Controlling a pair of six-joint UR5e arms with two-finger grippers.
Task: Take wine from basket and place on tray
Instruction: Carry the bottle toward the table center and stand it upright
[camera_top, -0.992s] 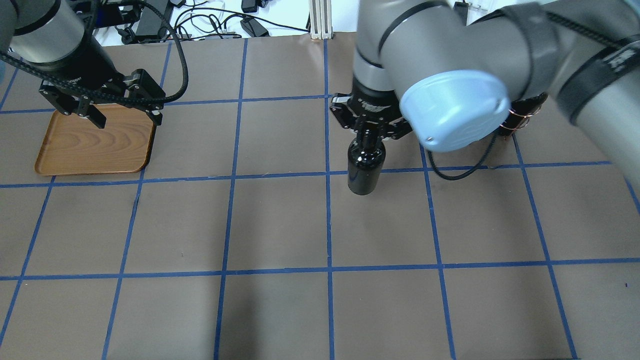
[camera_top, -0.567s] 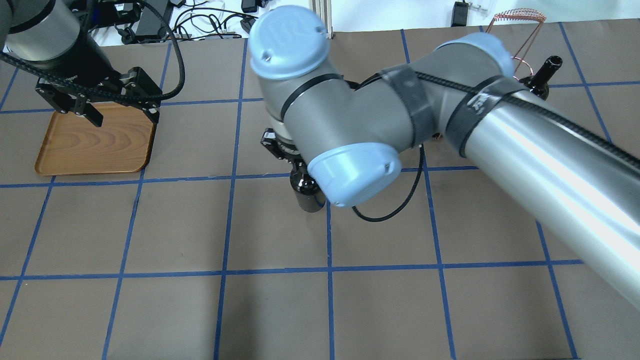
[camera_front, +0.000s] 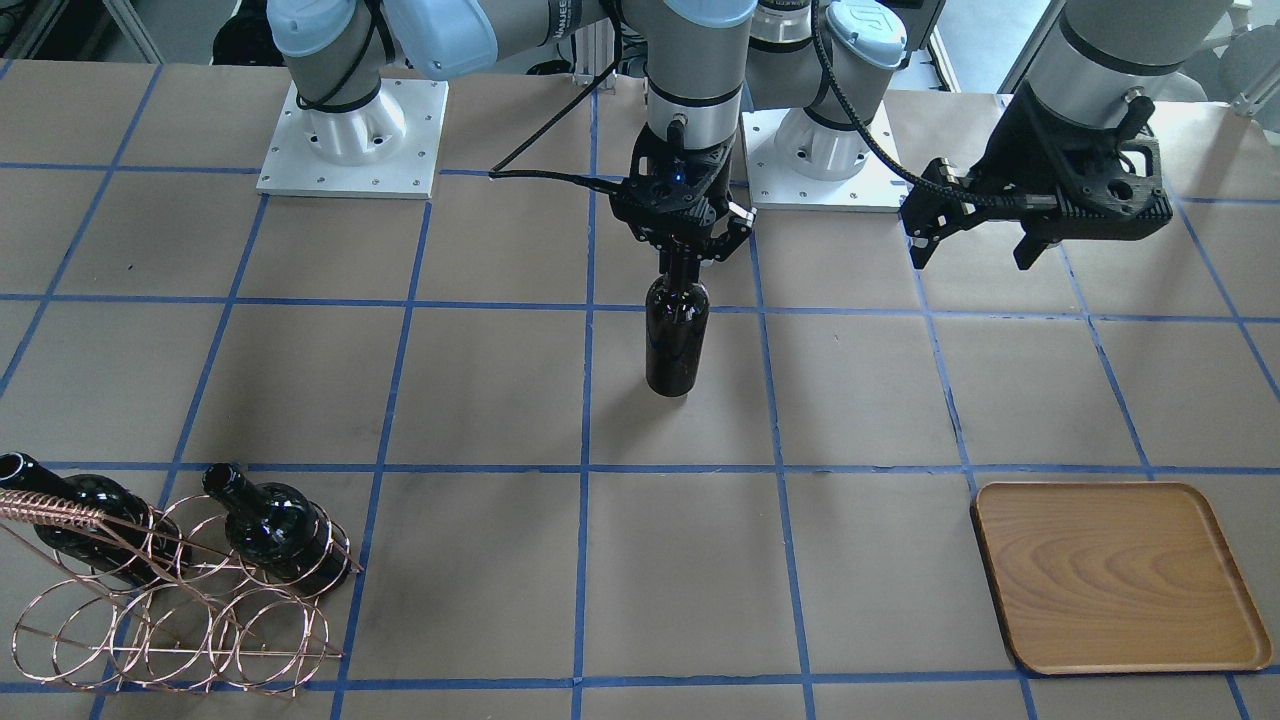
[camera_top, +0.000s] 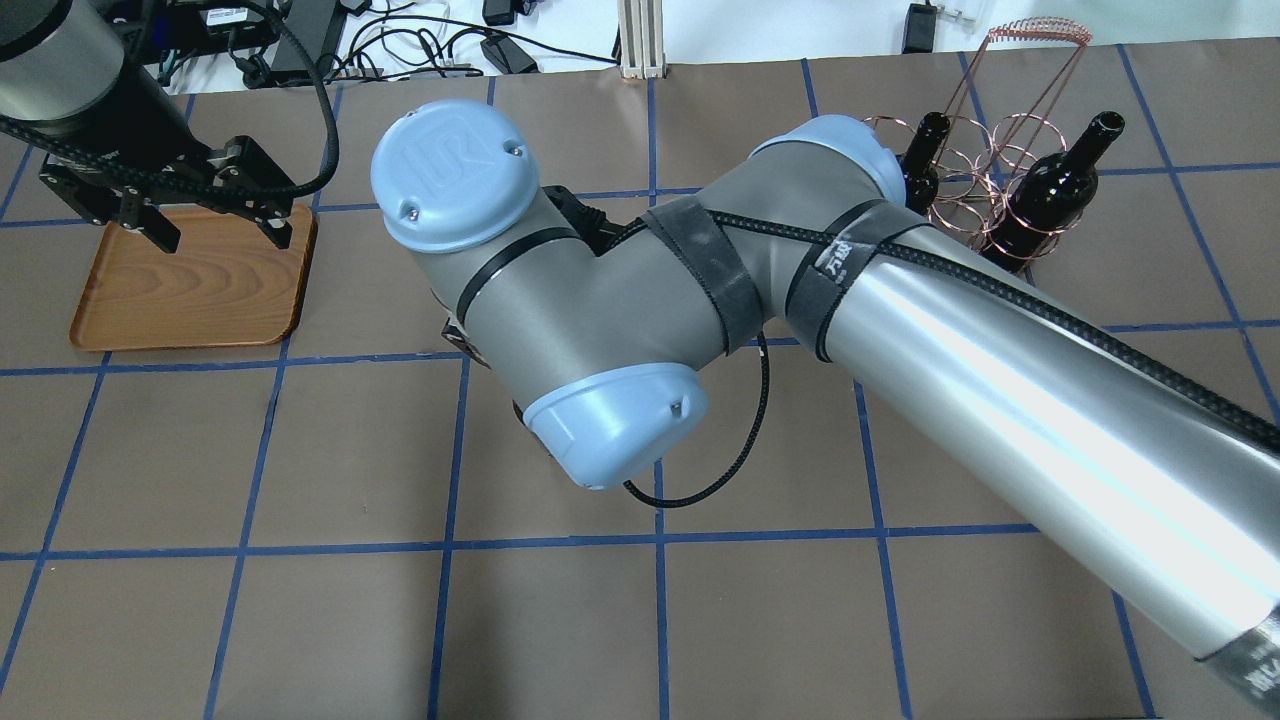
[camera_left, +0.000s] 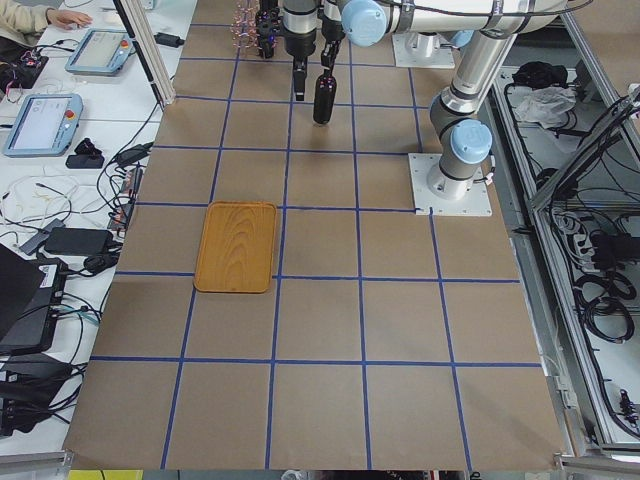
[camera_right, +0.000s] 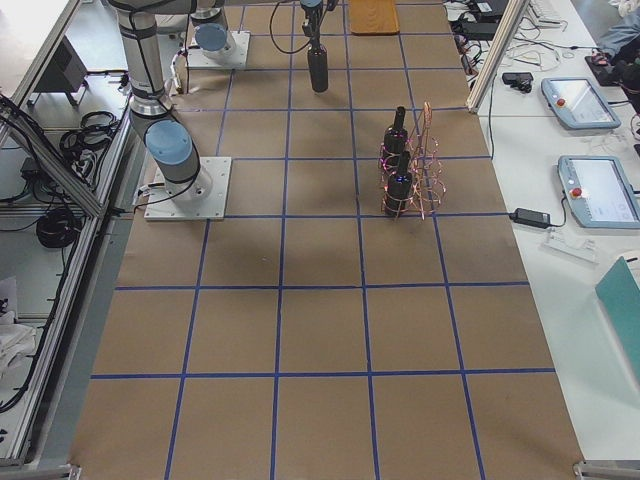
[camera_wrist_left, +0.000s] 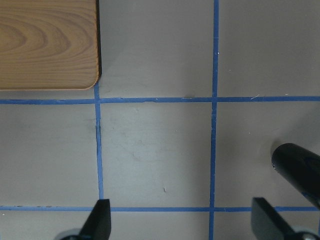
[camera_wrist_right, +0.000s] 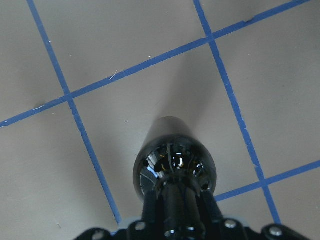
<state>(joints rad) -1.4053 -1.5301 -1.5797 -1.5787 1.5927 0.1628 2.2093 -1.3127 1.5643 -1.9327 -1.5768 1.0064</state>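
I log right arm: polished silver tube, grey joints | joint cap: pale blue, round, embossed UR mark, small screws | cable: black ribbed hose under black straps, one with white lettering | left gripper: matte black, slotted housing | base plate: white, square, bolted.

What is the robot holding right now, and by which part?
The right pincer grips a wine bottle by its neck, upright; the left pincer is open and empty.
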